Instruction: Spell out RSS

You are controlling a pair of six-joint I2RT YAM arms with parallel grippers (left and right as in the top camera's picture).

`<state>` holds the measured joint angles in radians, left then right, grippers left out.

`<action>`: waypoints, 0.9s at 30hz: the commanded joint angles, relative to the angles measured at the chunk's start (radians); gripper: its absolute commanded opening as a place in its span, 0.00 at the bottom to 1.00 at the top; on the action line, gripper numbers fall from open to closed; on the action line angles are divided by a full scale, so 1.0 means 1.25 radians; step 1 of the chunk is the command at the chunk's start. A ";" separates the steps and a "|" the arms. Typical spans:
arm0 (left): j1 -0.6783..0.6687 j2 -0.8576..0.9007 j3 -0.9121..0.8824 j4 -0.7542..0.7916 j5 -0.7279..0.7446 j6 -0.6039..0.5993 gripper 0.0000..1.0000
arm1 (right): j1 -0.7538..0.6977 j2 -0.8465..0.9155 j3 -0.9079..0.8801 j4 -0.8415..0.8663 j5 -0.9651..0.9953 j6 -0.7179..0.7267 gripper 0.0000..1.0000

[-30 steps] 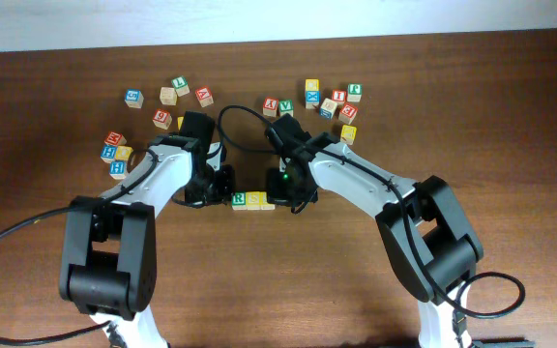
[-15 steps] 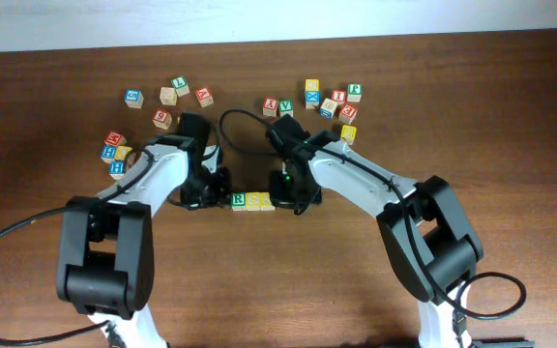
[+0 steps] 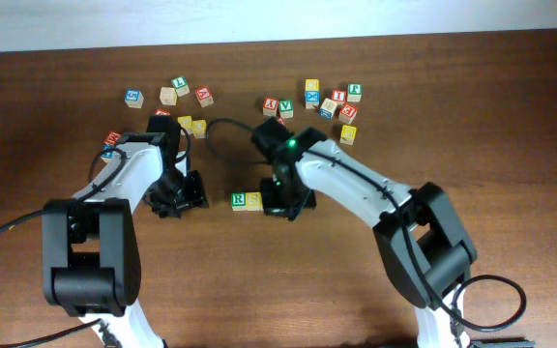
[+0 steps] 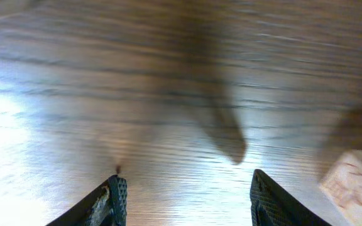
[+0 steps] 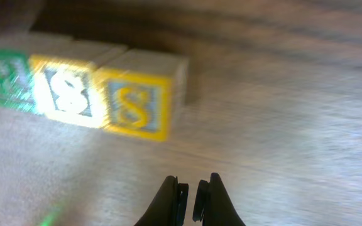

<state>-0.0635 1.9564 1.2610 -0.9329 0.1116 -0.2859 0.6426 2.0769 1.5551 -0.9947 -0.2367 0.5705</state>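
Note:
Three cubes stand side by side in a row in the right wrist view: the green R cube (image 5: 2,74), a yellow S cube (image 5: 65,94) and a second yellow S cube (image 5: 137,103). My right gripper (image 5: 189,186) is shut and empty, just short of the row. From overhead the R cube (image 3: 239,200) and one S cube (image 3: 253,200) show; the other is hidden under my right gripper (image 3: 284,205). My left gripper (image 3: 190,191) stands left of the row, apart from it. In its wrist view the left gripper (image 4: 187,188) is open over bare wood.
Loose cubes lie at the back left (image 3: 168,95), near the left arm (image 3: 191,126) and at the back right (image 3: 329,104). A pale wooden cube (image 4: 356,182) shows at the right edge of the left wrist view. A black cable (image 3: 222,124) loops between the arms.
My left gripper has opened and drawn back to the left, away from the row. My right arm has shifted slightly left and now covers the row's right end.

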 commanded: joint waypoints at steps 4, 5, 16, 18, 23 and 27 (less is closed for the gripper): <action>0.002 0.010 0.014 -0.018 -0.129 -0.104 0.99 | 0.019 -0.008 -0.006 0.006 0.037 0.026 0.04; 0.002 0.010 0.014 -0.018 -0.128 -0.105 0.99 | 0.020 -0.007 -0.006 0.007 0.037 0.027 0.04; 0.058 0.010 0.014 -0.032 -0.126 -0.139 0.99 | 0.022 0.014 -0.006 0.018 0.035 0.032 0.04; 0.070 0.010 0.014 -0.035 -0.123 -0.138 0.99 | 0.021 0.018 -0.006 0.022 0.030 0.032 0.04; 0.074 0.010 0.014 -0.039 -0.122 -0.139 0.99 | 0.023 0.019 -0.006 0.018 0.024 0.032 0.04; 0.074 0.010 0.014 -0.036 -0.123 -0.139 0.99 | 0.042 0.020 -0.006 0.028 0.025 0.032 0.04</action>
<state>0.0257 1.9564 1.2625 -0.9798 -0.0277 -0.4431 0.6701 2.0892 1.5539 -0.9680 -0.2073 0.6029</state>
